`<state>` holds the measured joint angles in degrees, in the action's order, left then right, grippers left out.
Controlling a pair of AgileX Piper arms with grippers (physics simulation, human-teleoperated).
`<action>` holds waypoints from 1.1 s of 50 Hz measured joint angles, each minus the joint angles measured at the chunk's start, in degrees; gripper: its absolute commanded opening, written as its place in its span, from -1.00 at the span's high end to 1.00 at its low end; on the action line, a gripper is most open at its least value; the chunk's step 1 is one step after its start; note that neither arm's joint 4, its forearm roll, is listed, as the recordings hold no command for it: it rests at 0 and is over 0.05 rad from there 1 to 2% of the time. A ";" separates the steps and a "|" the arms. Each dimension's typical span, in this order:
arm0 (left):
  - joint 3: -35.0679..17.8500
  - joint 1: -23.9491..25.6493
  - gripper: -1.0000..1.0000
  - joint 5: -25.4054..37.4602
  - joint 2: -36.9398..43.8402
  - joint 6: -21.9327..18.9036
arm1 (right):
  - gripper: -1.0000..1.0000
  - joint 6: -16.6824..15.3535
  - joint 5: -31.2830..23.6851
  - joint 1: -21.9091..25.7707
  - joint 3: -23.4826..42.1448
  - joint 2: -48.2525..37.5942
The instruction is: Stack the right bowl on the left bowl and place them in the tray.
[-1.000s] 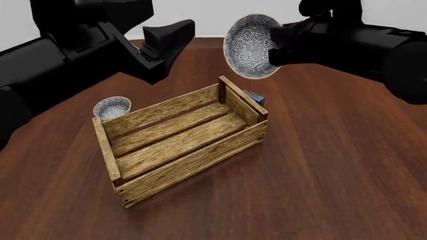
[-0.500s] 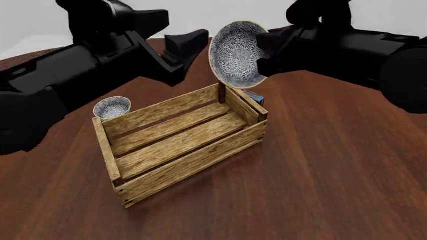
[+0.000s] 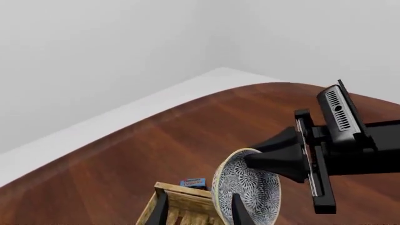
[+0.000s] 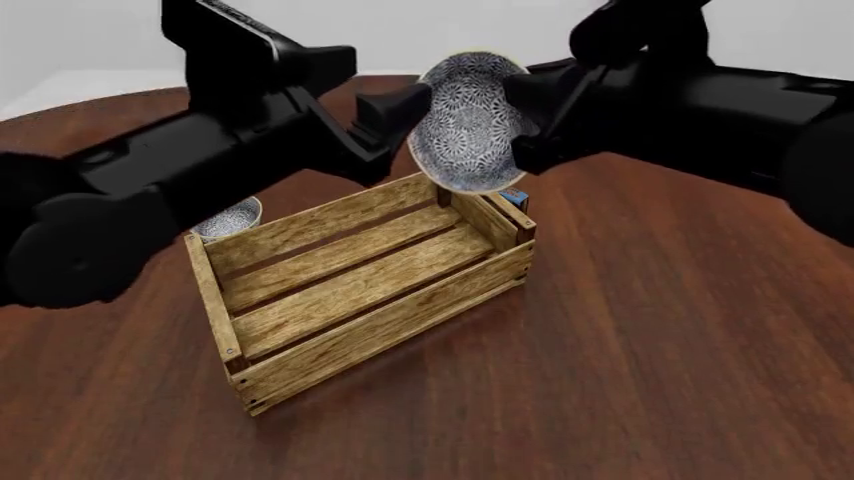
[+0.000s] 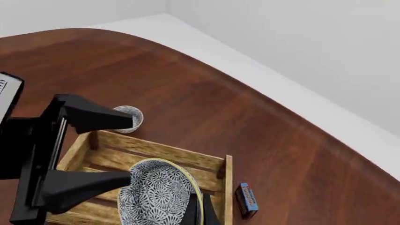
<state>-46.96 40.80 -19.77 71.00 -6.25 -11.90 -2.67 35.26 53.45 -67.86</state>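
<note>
Right gripper (image 4: 514, 120): holds the right bowl (image 4: 467, 122) by its rim, tipped on its side, up in the air.
Left gripper (image 4: 394, 105): open, holds nothing, tip just beside the held bowl.
Left bowl (image 4: 230, 215): on the table, behind the tray's (image 4: 360, 290) left end.
Way to go: the left bowl lies far to the left and lower down; the left arm is nearer it.

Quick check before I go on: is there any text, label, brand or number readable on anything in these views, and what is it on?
small blue box: a pale and red label shows on its top face, but the print is too small and blurred to read.
tray, the held right bowl, the left bowl: no text; the bowls carry only a lacy pattern.
Nothing else shows any writing.
</note>
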 measured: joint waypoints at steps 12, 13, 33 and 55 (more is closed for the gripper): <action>-0.17 -0.03 -1.00 -0.69 1.64 0.30 | 1.00 -0.93 -0.62 1.43 -0.55 1.56; -0.18 -0.02 -1.00 -0.76 1.76 0.35 | 1.00 -1.00 -0.66 1.53 -0.59 1.65; -0.79 1.76 1.00 -1.39 3.81 3.61 | 1.00 -2.35 -1.32 3.37 -0.99 2.72; -0.20 2.00 1.00 -1.51 3.22 4.58 | -1.00 -2.44 -1.36 3.52 -1.05 3.34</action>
<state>-47.16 42.80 -21.29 74.22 -1.67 -14.33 -4.03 38.77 52.41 -64.52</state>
